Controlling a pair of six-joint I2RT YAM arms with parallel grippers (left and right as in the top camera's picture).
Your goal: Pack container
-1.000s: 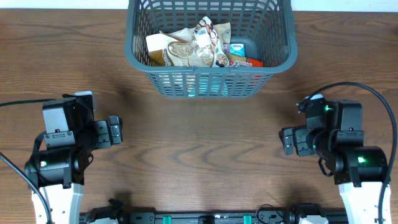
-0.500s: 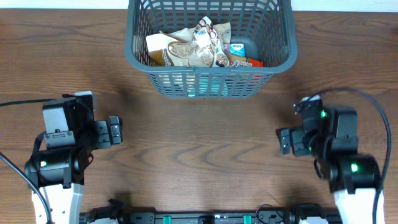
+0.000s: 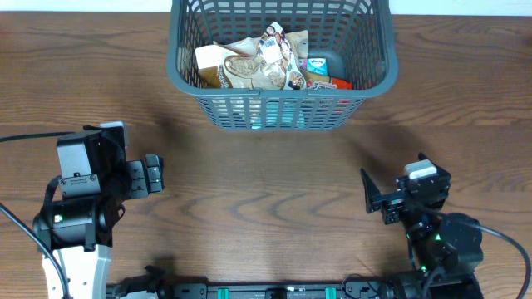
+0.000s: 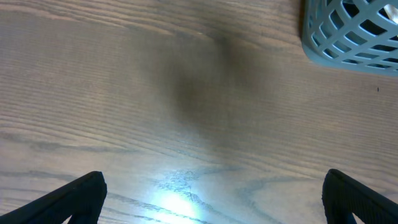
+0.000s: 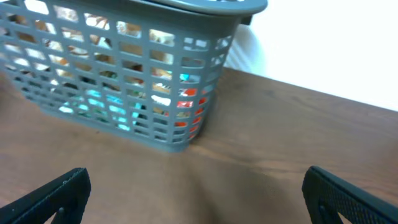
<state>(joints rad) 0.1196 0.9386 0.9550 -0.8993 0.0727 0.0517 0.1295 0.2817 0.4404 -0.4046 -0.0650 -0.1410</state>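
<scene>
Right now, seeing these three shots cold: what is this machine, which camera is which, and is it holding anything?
It is two robot arms at a wooden table. The overhead picture looks straight down from a fixed camera: the left arm is at the lower left and the right arm at the lower right. The other two pictures come from a camera on each wrist, so the dark tips in their bottom corners are that arm's own fingers. At the far edge stands a grey lattice basket with snack packets inside; both wrist cameras catch part of it. The left hand and right hand are both open and hold nothing.
</scene>
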